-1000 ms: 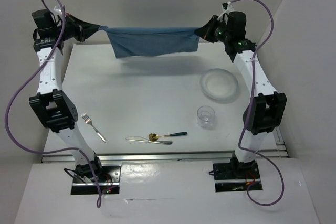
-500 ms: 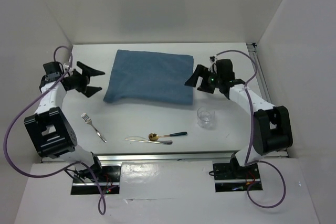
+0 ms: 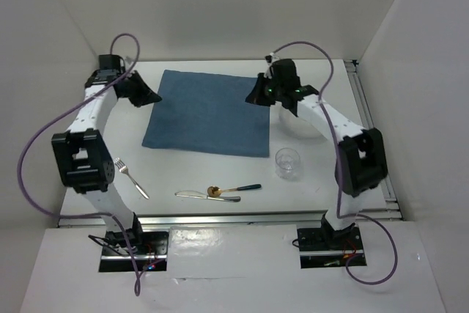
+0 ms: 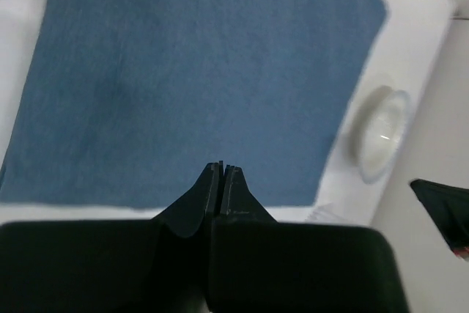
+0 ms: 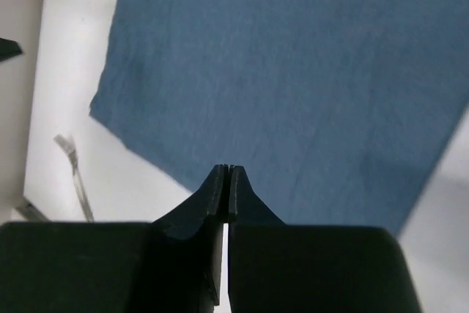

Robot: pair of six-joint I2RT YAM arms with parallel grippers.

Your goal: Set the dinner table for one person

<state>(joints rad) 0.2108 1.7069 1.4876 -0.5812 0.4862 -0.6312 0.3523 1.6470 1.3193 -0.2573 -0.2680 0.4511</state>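
The blue cloth placemat (image 3: pixel 209 111) lies flat on the white dinner table (image 3: pixel 220 170), in its far middle. My left gripper (image 3: pixel 154 98) is shut and empty at the mat's left edge. In the left wrist view its tips (image 4: pixel 222 167) hang over the near border of the cloth (image 4: pixel 190 71). My right gripper (image 3: pixel 251 99) is shut and empty over the mat's right part. The right wrist view shows it (image 5: pixel 228 168) above the cloth (image 5: pixel 293 71), apart from it.
A clear glass (image 3: pixel 287 163) stands at the right of the mat's near corner. A clear plate (image 4: pixel 381 133) lies right of the mat, mostly under my right arm. A fork (image 3: pixel 130 177) lies at the near left. A knife (image 3: pixel 205 196) and a spoon (image 3: pixel 233 190) lie near the front edge.
A second ago both grippers held the mat stretched in the air. Then it dropped and they opened beside it. Now it lies flat and both grippers are shut, moved farther back.
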